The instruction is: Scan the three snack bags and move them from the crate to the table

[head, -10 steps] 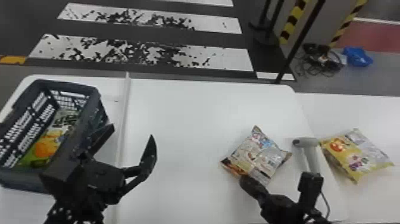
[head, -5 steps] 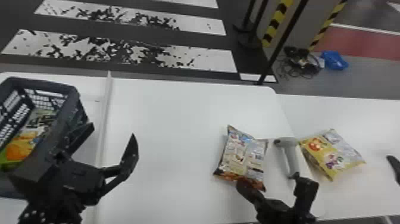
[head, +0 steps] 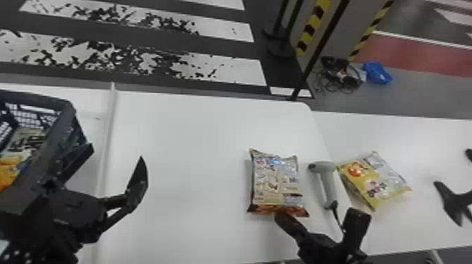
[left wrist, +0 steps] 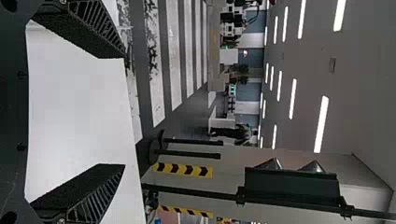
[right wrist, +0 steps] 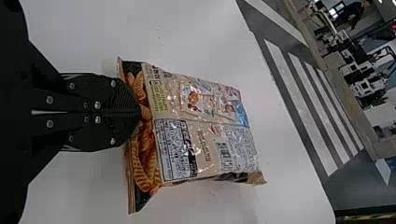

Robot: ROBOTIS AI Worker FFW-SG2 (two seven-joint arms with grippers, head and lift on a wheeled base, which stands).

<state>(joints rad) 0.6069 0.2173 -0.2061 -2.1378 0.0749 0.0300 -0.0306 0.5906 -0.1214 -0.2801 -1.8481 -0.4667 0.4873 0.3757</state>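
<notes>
grey floor [head: 414, 101], worn white crossing stripes [head: 242, 70], yellow-and-black hazard tape [head: 312, 28], red floor patch [head: 421, 54], bright ceiling lights [left wrist: 321, 123]

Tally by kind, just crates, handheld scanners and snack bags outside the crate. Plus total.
Crate: 1
Handheld scanner: 1
Snack bags outside the crate: 2 (tan bag, yellow bag)
Total: 4

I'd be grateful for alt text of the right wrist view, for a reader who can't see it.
The right gripper pinches one end of a printed snack bag against a white table, with striped floor beyond.
</notes>
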